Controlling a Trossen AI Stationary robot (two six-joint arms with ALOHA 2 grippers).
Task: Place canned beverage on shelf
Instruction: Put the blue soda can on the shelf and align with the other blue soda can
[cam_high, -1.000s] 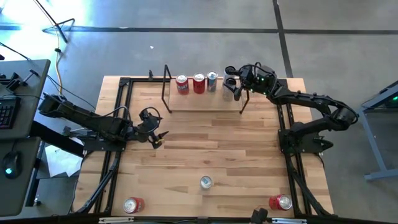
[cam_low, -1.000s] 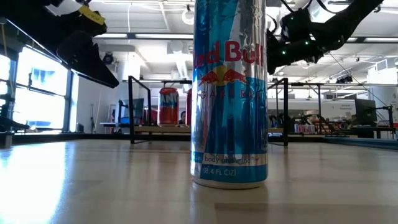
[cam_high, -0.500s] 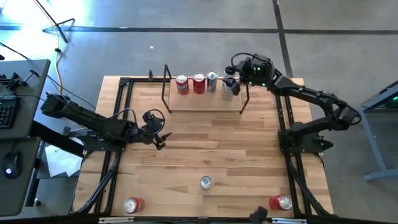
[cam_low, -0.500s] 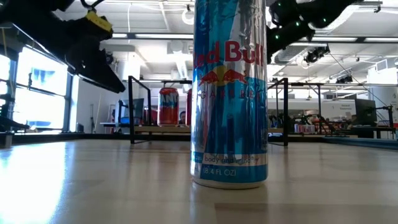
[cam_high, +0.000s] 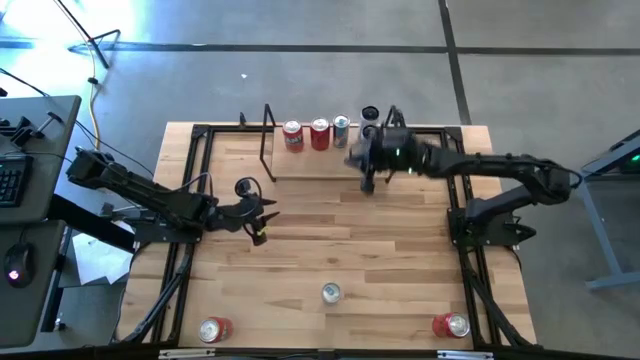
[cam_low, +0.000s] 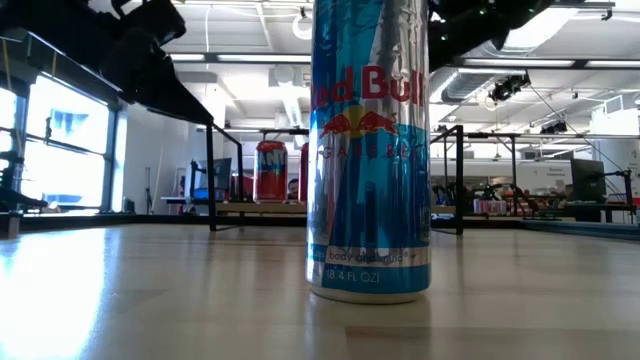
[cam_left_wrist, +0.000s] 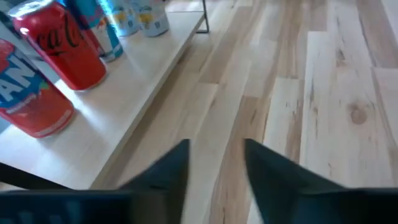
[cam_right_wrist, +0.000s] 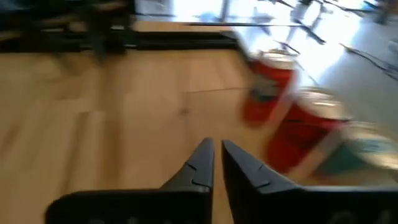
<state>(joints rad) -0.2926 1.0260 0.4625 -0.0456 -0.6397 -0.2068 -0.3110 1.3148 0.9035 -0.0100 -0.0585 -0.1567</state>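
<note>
Right hand (cam_high: 366, 172) is clenched empty by the shelf (cam_high: 330, 163), upper centre; left hand (cam_left_wrist: 214, 163) part-spread, empty. The can (cam_high: 331, 293), lower centre on the desk, is best gripped mid-body, upright.

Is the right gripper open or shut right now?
Shut: the right gripper shows its two fingers nearly touching, nothing between them.

Right hand (cam_high: 366, 168) reaches inward, fingers nearly touching, empty; left hand (cam_high: 262, 215) hovers, fingers apart.
</note>
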